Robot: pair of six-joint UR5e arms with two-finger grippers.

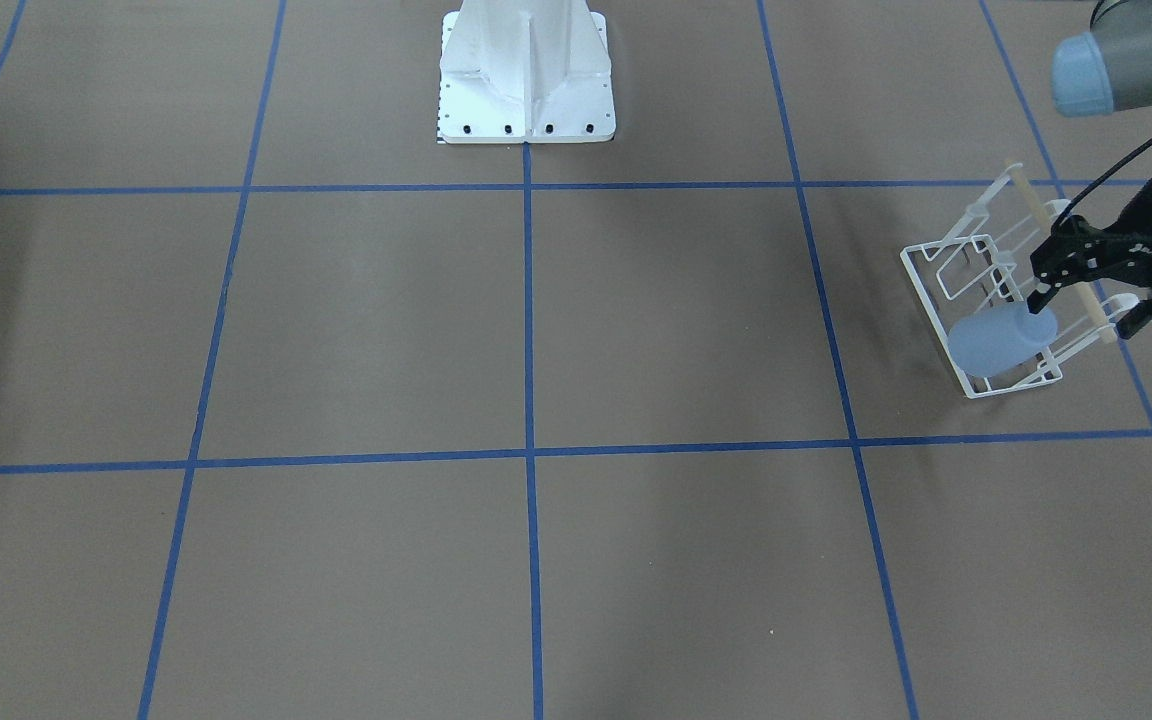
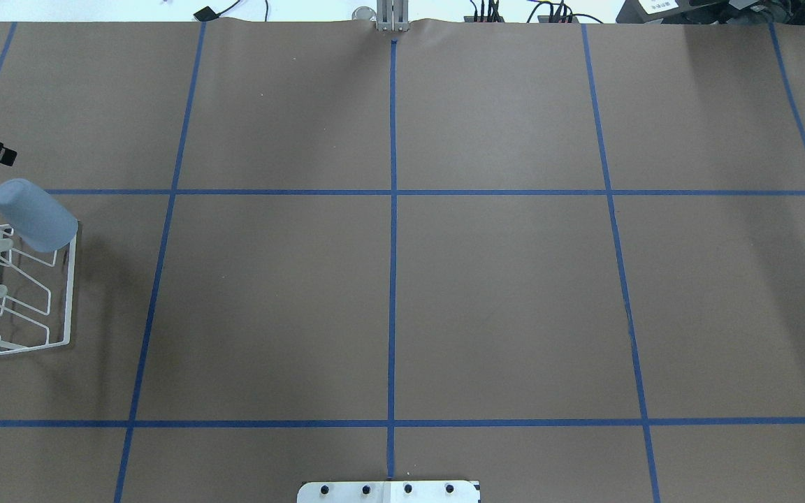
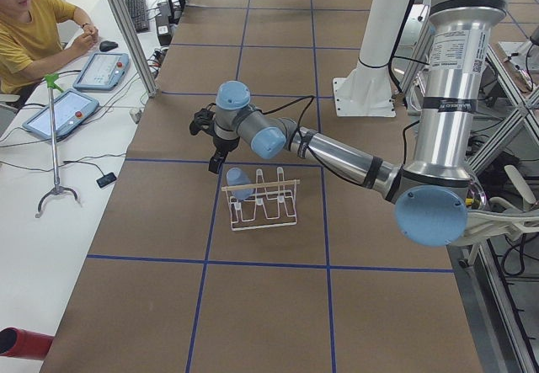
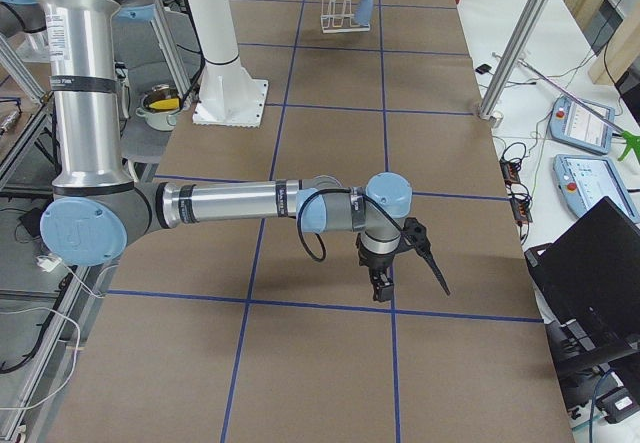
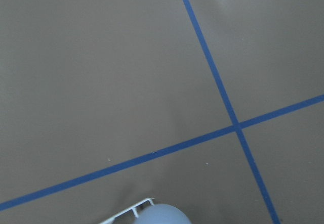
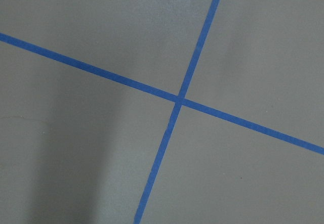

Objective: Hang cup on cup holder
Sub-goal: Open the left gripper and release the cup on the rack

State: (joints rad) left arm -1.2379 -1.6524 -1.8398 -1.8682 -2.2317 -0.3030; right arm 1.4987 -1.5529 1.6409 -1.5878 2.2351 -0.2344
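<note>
White cup holder (image 2: 72, 279) partly off-frame overhead

The table (image 1: 376, 320) is a flat brown surface marked into large squares by blue tape (image 1: 528, 300). A white pedestal (image 1: 526, 75) is bolted down by its base plate at the middle of the robot's edge. A white wire rack (image 1: 1004, 268) stands on its rectangular base near the robot's left end of the table, inside one square and well apart from the pedestal.
</note>
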